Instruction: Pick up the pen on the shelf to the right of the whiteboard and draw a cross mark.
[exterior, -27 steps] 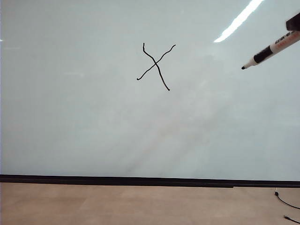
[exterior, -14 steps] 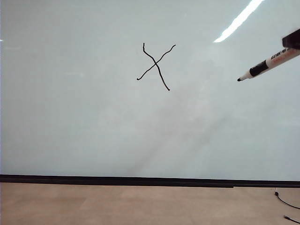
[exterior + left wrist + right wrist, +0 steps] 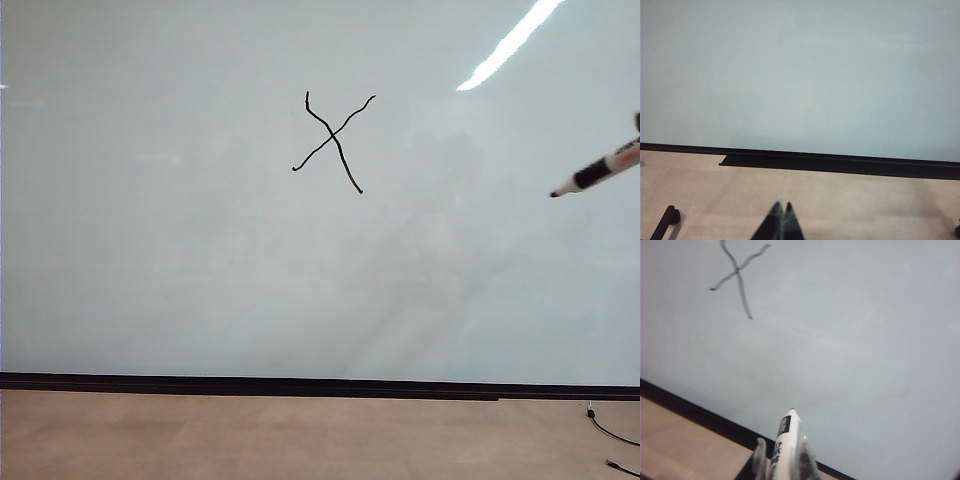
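Exterior view | right hand (image 3: 782,460) clamps pen (image 3: 598,172) right of finished cross mark (image 3: 333,143) | left hand (image 3: 781,220) pinched closed, low near whiteboard (image 3: 150,250) | risk: uncapped tip grazing board, stray line

Left hand (image 3: 781,222): dark, tapered fingers. Right hand (image 3: 784,462): pale translucent-grey fingers, blurred.

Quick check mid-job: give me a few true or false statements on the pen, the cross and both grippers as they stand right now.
1. The cross mark is drawn on the whiteboard. True.
2. The pen has its tip pressed on the cross. False: it is well off to the right of it, near the edge of the exterior view.
3. The right gripper holds the pen. True.
4. The left gripper holds a second pen. False: its jaws are shut on nothing, low before the board.
5. The pen's cap is on. False: the dark tip is bare.
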Available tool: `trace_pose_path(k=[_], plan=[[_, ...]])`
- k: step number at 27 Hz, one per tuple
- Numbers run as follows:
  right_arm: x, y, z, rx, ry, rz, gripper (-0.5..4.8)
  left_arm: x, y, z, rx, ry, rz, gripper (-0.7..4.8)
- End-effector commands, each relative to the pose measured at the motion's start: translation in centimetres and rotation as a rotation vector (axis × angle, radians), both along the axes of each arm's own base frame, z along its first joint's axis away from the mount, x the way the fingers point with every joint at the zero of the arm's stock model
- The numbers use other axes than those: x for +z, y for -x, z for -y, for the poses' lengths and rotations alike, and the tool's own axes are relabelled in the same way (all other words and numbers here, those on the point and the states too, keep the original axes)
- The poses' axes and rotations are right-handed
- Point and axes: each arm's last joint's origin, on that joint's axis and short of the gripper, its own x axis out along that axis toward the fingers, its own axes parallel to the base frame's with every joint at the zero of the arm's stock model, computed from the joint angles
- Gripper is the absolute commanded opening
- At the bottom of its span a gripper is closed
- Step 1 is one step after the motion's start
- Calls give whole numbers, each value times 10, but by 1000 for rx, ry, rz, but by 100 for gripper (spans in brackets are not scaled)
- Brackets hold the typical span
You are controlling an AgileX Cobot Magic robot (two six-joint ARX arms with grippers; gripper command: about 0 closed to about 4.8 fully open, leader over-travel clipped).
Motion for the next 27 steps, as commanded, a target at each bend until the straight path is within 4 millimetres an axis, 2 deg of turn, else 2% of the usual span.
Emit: trace_pose_path(k=[1, 18, 27], plan=[[3, -2, 6, -18, -20, 14, -7, 2, 0, 0, -4, -4, 11, -4], [5, -9, 46, -308, -56, 29, -7, 2, 0, 0, -4, -4, 11, -4], [5, -9, 50, -358, -66, 36, -6, 2, 0, 0, -4, -4, 11, -4]])
